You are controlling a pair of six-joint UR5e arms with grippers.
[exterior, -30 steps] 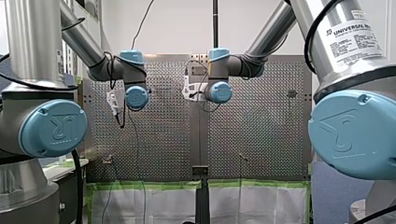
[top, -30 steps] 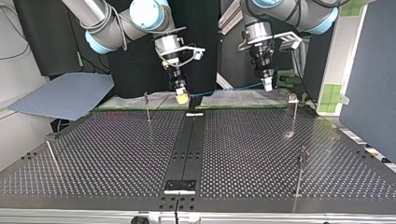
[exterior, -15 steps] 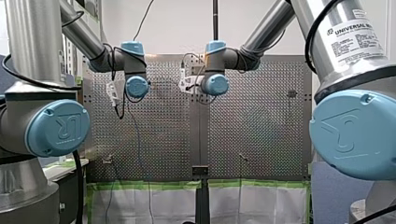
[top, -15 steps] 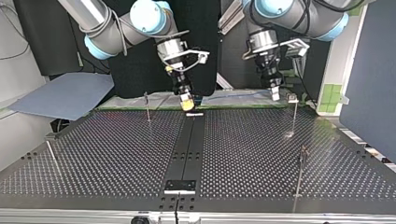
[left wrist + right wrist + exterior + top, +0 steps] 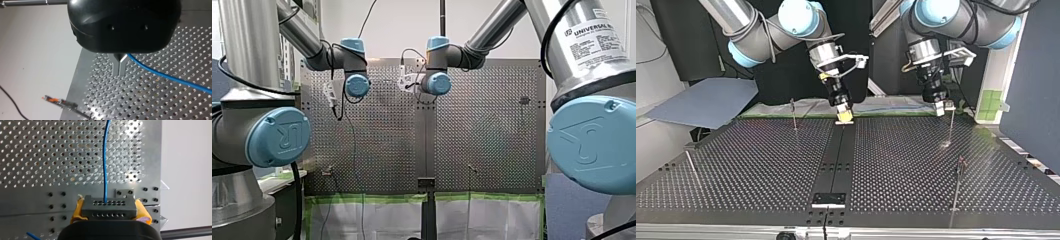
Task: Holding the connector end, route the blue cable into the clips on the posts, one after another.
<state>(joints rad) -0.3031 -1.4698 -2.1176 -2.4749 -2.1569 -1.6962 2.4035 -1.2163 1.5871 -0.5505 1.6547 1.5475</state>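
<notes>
I took the black centre strip (image 5: pixel 838 155) of the table (image 5: pixel 751 170) as my mark. At its near end sat a small black plate (image 5: pixel 828 200). On my left arm's side of the strip, well out, stood the red-clip post (image 5: pixel 961 164). On my right arm's side, close to the table's edge, stood the outer post (image 5: pixel 692 162). Beyond these the holes lay open on both sides of the strip, giving wide room up to its far end. There my right gripper (image 5: pixel 844 116) hung just above the strip, with a thin post (image 5: pixel 794 114) near it but apart. My left gripper (image 5: pixel 939 109) was just beside the pale-clip post (image 5: pixel 950 106), the nearest thing in its way. Past the far corner lay a grey-blue sheet (image 5: pixel 706 102).

Only the wrist views showed the grips clearly. Yellow pads (image 5: pixel 78 210) clamped the grey connector (image 5: pixel 108 205), and the blue cable (image 5: pixel 105 157) ran straight ahead from it. The left gripper's metal fingers (image 5: pixel 117 68) were pressed narrow together, with the cable leaving at their root. The front view hid both grippers behind the wrists.
</notes>
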